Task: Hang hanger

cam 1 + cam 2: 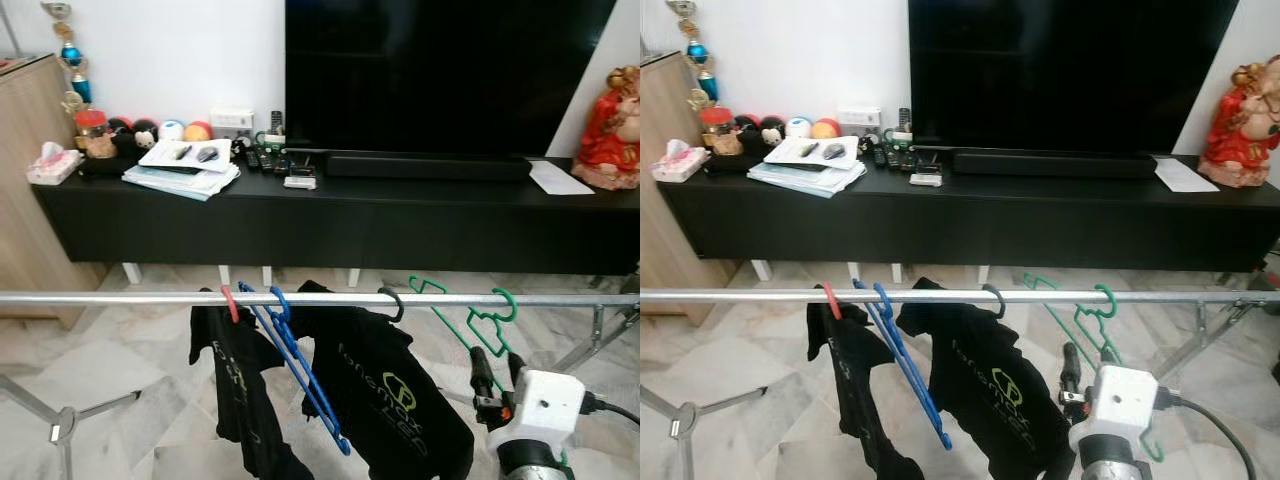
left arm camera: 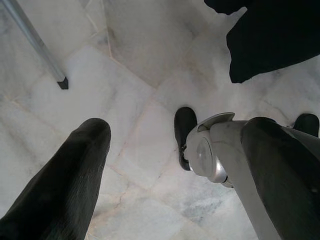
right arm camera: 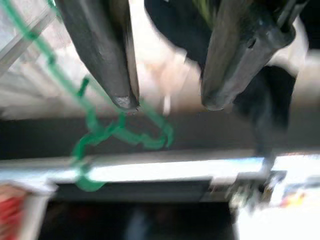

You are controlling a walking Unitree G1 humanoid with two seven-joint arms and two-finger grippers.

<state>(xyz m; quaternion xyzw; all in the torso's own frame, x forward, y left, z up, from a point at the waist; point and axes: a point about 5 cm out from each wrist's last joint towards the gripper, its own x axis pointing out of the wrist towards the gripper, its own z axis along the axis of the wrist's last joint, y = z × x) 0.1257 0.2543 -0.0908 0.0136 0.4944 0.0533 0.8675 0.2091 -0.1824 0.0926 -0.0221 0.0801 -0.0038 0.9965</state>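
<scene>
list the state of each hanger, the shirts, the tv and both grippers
green hanger: hooked on the rail, empty, tilted
blue hanger: hooked on the rail, empty, slanting down
black shirts: hanging from the rail
tv: screen dark
right gripper: open, just below the green hanger
left gripper: open, hanging over the floor

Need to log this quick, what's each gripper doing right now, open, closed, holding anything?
Left gripper: open, holding nothing, hanging over the marble floor.
Right gripper: open, holding nothing, just below the green hanger hooked on the rail.
</scene>
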